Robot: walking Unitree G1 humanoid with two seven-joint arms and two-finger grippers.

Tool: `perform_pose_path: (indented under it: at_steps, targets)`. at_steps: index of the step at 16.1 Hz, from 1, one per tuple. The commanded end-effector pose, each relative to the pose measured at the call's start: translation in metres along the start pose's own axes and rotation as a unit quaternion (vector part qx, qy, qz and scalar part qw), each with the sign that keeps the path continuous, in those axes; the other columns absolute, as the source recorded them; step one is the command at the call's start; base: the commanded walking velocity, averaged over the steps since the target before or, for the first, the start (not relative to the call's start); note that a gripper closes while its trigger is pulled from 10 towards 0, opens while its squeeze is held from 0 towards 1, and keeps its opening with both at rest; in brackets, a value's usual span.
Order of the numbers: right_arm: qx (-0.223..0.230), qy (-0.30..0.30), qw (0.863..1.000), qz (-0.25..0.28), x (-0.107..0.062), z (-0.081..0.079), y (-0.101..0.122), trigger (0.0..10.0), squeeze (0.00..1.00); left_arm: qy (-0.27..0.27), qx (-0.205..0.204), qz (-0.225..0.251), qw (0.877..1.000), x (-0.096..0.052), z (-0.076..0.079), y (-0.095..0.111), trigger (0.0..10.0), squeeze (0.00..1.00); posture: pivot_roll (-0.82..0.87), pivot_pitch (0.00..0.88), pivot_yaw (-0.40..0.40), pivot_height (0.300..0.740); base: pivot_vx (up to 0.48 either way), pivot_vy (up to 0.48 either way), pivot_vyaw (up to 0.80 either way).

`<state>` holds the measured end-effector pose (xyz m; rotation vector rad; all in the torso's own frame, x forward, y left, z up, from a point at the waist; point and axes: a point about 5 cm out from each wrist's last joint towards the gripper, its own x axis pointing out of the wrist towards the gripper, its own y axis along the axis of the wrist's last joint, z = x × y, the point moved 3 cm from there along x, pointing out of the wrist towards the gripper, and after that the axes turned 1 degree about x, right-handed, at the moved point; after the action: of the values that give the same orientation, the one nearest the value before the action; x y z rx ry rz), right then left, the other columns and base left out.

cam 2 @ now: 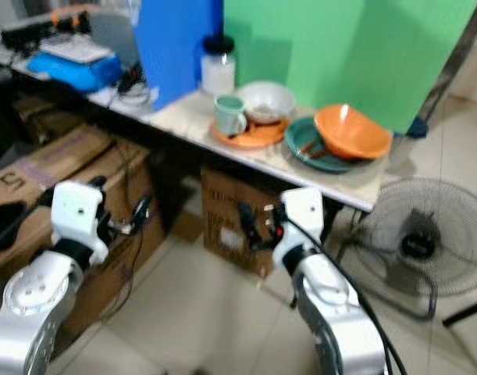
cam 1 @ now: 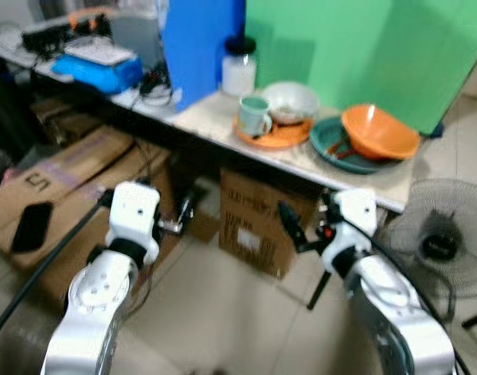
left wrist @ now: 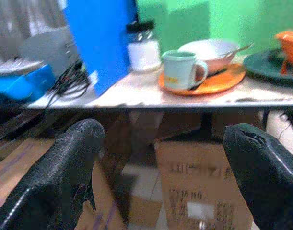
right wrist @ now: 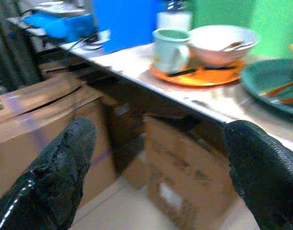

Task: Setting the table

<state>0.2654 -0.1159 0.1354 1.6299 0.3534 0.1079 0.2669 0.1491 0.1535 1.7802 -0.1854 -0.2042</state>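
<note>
A robot looks down at a low table (cam 1: 355,183) with a pale top, set against a green screen (cam 1: 355,55) and a blue board (cam 1: 199,47). Both silver arms are raised in front of the table's near edge, higher than its top.

The left gripper (left wrist: 160,177) has its two black fingers spread wide apart, with nothing between them. The right gripper (right wrist: 156,177) is likewise spread wide and holds nothing. Both point toward the table from in front of it, well short of the dishes.

On the table, an orange plate (cam 1: 281,137) carries a pale green mug (cam 1: 254,115) and a white bowl (cam 1: 290,101), the two just beside each other. A utensil rests in the white bowl; what kind is too blurred to tell. Beside that plate, toward the robot's right, a dark green plate (cam 1: 339,152) holds a tilted orange bowl (cam 1: 379,131). A white jar (cam 1: 240,66) with a black lid stands behind the mug, next to the blue board.

Cardboard boxes (cam 1: 258,223) sit on the tiled floor under the table. A floor fan (cam 1: 441,242) stands to the right. A blue device (cam 1: 97,69) lies at the table's far left end.
</note>
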Motion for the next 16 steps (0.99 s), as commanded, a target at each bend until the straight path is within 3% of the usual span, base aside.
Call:
perform_pose_path:
  at_steps: [1, 16]
  targets:
    - [-0.003, -0.015, 1.000, 0.019, -0.002, 0.007, 0.008, 10.0, 1.00, -0.018, -0.003, 0.009, 1.000, 0.001, 0.008, 0.005, 10.0, 0.00, 0.16, 0.000, -0.003, 0.740, 0.315, 0.000, 0.00]
    - [0.037, -0.049, 0.997, 0.040, 0.000, 0.017, 0.020, 10.0, 1.00, -0.081, 0.000, 0.025, 0.996, 0.009, 0.022, 0.012, 10.0, 0.00, 0.14, 0.000, 0.002, 0.740, 0.313, 0.000, -0.73]
